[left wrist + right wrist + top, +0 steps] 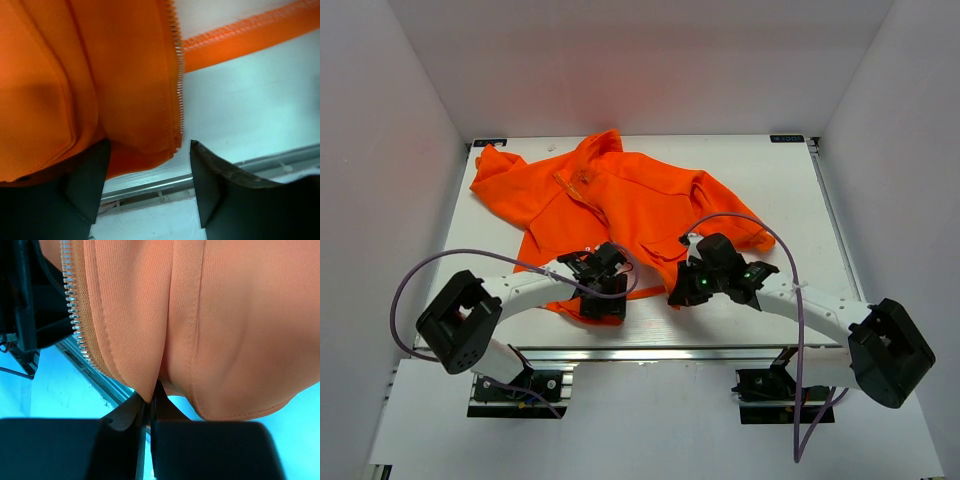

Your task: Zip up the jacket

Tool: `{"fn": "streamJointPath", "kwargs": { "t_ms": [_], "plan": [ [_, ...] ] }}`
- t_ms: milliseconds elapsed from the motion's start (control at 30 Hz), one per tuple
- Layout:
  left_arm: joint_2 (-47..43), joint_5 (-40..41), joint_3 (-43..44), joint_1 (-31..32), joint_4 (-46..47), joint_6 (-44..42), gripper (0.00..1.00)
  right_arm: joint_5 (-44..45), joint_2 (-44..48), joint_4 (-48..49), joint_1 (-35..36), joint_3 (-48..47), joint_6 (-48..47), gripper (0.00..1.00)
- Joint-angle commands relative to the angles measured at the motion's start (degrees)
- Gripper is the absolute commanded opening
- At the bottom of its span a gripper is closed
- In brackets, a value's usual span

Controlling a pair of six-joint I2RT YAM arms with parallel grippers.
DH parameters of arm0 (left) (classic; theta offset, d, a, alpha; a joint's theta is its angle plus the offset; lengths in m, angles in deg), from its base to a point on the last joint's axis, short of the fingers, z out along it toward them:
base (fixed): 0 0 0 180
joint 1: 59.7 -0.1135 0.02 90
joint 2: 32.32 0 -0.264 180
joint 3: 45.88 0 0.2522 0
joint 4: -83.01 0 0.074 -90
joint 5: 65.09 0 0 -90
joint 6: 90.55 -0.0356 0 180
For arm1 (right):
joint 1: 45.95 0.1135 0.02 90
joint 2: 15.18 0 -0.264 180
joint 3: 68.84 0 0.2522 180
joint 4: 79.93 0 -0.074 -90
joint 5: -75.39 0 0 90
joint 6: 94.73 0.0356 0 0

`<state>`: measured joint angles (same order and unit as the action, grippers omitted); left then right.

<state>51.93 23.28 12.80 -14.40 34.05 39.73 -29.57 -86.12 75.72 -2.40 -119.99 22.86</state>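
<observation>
Since the jacket (610, 200) is soft, light and limp, bunching and sliding on the surface (770, 190) are to be expected unless it is kept taut. It is spread mid-surface, hem (582, 312) at the near edge. A hem fold is pinched tight in the right tool (150, 401). The left tool (150, 155) is held wide, the zipper teeth (178, 75) lying between its fingers (215, 185), unclamped. A hold is best taken at the hem, just beside the teeth; no slider is seen.

Hem of the jacket (620, 195) hidden beneath the left pincer (604, 298) from above, zipper (178, 85) cut off above that pincer up close, nearby cloth blurred, fold's tip buried inside the closed right pincer (149, 407), cloth beyond it cut off.
</observation>
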Motion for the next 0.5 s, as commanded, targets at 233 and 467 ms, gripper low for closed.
{"fn": "streamJointPath", "kwargs": {
  "t_ms": [233,467],
  "plan": [
    [5.75,12.53,3.94,5.85,-6.03,7.54,0.63,2.13,3.08,0.04,-0.13,0.65,-0.96,0.00],
    [12.16,12.97,4.56,7.35,-6.11,9.03,0.50,3.53,5.10,-0.66,-0.13,1.09,-1.14,0.00]
  ]
}}
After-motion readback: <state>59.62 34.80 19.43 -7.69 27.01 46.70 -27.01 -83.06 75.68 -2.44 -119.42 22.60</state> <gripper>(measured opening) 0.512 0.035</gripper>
